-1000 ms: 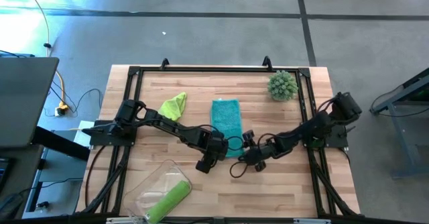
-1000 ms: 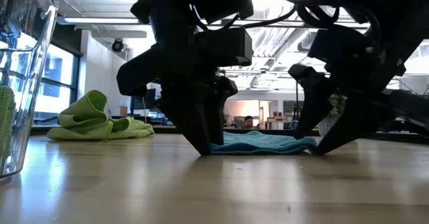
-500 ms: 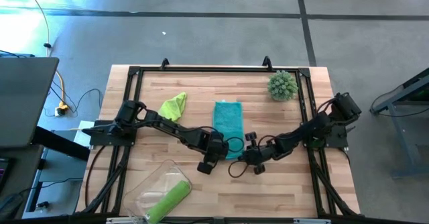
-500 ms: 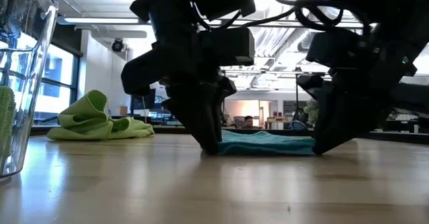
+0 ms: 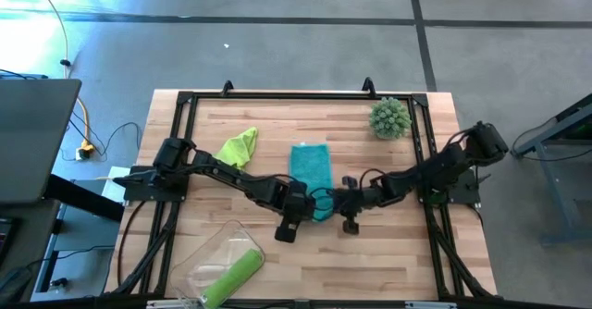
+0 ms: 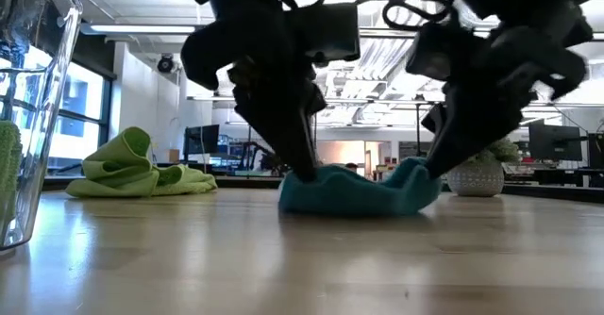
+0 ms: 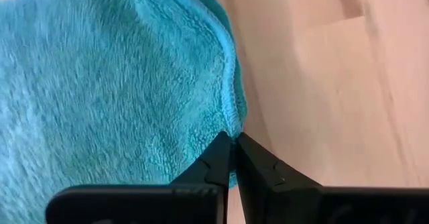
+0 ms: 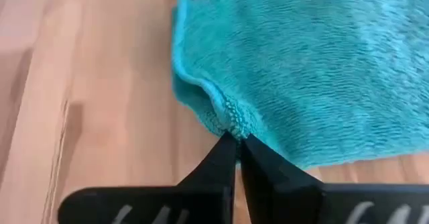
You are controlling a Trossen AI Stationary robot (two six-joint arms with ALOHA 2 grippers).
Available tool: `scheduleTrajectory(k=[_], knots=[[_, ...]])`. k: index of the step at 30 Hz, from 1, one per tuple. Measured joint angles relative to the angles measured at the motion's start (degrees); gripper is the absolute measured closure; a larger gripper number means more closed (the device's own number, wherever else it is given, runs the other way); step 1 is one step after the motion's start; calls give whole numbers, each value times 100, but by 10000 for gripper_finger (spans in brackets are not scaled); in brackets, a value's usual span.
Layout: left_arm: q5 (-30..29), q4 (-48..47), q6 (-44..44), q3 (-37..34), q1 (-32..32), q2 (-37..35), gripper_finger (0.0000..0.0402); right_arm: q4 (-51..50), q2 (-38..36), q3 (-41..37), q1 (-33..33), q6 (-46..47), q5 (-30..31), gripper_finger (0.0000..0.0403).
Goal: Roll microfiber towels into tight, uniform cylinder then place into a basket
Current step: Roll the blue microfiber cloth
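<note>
Overhead, the teal towel [image 5: 311,169] lay near the middle of the bench, its long axis running from the far edge toward the near edge. Both arms reached in low from the side edges and met at its near end: the left gripper [image 5: 298,203] at the near-left corner, the right gripper [image 5: 344,201] at the near-right corner, each about equally close. A loose lime towel [image 5: 240,145] sat toward the far-left, a spiky potted plant at the far-right corner, and the basket [image 5: 205,259] at the near-left corner already held one rolled lime towel [image 5: 232,277].

At table height, both grippers came down steeply onto the teal towel [image 6: 357,192], whose near edge was humped up off the wood between them — lifted at each end, sagging in the middle.

From the left wrist, the fingers [image 7: 221,160] were pressed together, pinching the hemmed edge of the towel [image 7: 100,83].

From the right wrist, the fingers [image 8: 224,153] were likewise closed on a puckered bit of hem, the towel [image 8: 315,63] stretching away beyond.

I judged the coming move to turn on that shared near edge: carried toward the far edge along the long axis — both arms level — it would start an even roll.
</note>
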Motion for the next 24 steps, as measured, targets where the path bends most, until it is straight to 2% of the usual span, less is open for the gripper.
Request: scheduleTrajectory(k=[6, 13, 21, 24], knots=[[-403, -170, -464, -2, 11, -108, 394, -42, 0, 2, -308, 524, -1, 400], [-1229, -439, -1012, 1, 34, -120, 394, -58, -1, 4, -582, 676, 1, 400], [-1628, -496, -1460, 0, 85, -59, 394, -191, 19, 13, -650, 872, 113, 400], [-1603, -532, -1506, 0, 90, -53, 394, -271, 64, 13, -650, 897, 173, 400]])
